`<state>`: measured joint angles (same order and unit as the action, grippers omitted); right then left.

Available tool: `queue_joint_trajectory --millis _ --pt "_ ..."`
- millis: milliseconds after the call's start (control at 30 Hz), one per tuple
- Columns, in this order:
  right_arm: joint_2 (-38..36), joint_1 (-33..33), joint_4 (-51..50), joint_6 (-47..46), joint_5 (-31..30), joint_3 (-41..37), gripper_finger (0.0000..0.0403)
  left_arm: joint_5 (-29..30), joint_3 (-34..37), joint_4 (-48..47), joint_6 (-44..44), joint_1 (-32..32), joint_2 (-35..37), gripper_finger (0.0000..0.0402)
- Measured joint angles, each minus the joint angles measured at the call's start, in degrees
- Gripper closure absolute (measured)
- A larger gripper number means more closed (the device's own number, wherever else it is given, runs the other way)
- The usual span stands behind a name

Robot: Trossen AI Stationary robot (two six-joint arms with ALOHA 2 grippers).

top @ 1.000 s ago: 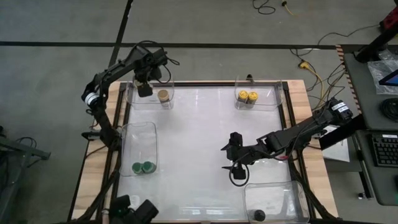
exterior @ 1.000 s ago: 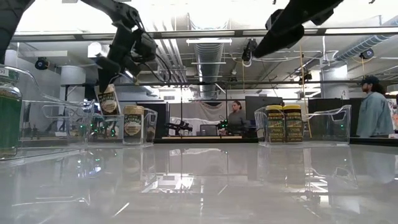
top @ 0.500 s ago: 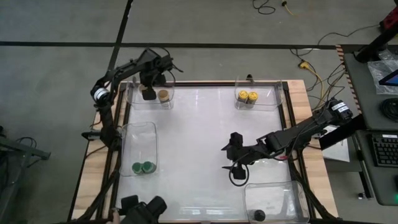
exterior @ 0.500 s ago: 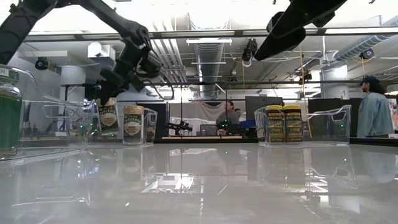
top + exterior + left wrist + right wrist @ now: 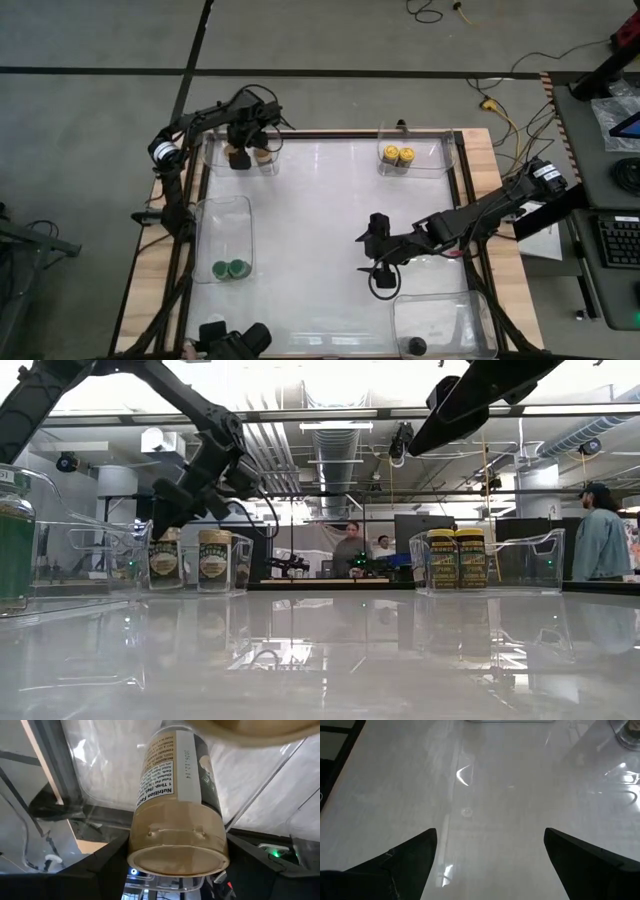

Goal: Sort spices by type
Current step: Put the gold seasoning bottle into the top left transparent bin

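The left gripper (image 5: 240, 155) holds a brown jar (image 5: 176, 815) at 11 o'clock. The right gripper (image 5: 380, 283) waits wide open.

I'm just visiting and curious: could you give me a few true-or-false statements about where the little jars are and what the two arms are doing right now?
1. The left tool grips a tan-lidded jar inside the far-left bin. True.
2. The two yellow-lidded jars are in separate bins. False: they sit side by side in one bin.
3. The right tool holds a jar. False: it is open and empty, above the table.
4. Two green-lidded jars share a bin. True.
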<state>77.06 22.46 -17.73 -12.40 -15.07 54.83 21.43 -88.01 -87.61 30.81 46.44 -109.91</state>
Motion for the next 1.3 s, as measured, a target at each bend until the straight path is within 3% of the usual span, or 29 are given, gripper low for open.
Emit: queue_joint_trajectory --millis 933,1133,1300 --pt "0.0 -0.45 0.0 2.56 0.0 -0.09 0.0044 0.11 -0.39 3.9 7.84 -5.25 0.07 0.0143" --pt "0.0 -0.74 0.02 2.85 0.01 -0.11 0.0044 0.02 -0.39 4.65 7.58 -5.43 0.07 0.0096" --pt "0.0 -1.16 0.02 3.3 0.0 -0.13 0.0044 0.02 -0.37 4.65 6.7 -5.57 0.07 0.0094"
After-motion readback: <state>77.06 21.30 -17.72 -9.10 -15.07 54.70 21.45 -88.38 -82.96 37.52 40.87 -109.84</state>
